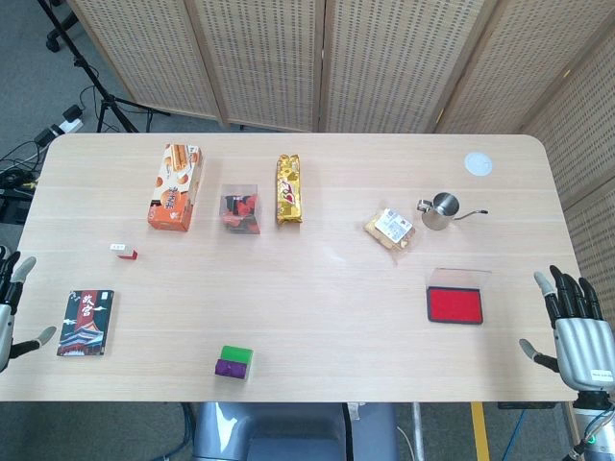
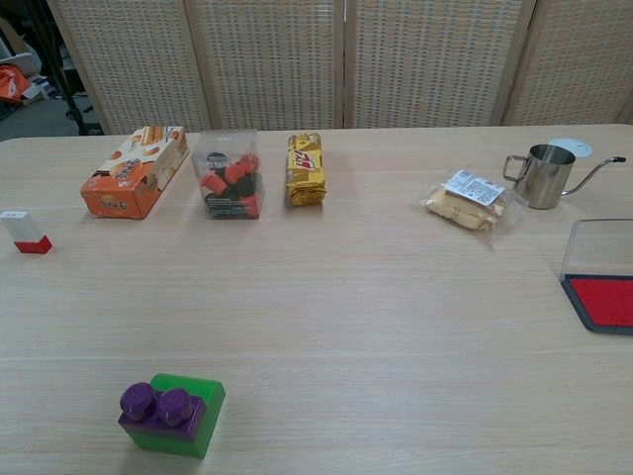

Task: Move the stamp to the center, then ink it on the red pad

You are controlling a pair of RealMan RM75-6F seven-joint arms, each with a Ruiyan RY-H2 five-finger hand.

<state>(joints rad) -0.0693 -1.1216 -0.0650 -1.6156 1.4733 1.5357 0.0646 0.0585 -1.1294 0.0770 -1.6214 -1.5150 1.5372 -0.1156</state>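
Nothing gripped yet, so left hand (image 1: 13,307), fingers spread and empty like right hand (image 1: 575,322), should pinch the small stamp (image 1: 123,252) at far left squarely, upright, before carrying to surface (image 1: 317,298) center, red pad (image 1: 455,305) right.

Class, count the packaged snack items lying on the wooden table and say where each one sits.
4, all along the far half: orange biscuit box at left, clear plastic box of red-black sweets beside it, yellow snack packet near centre, clear-wrapped biscuit pack right, by the steel pitcher.
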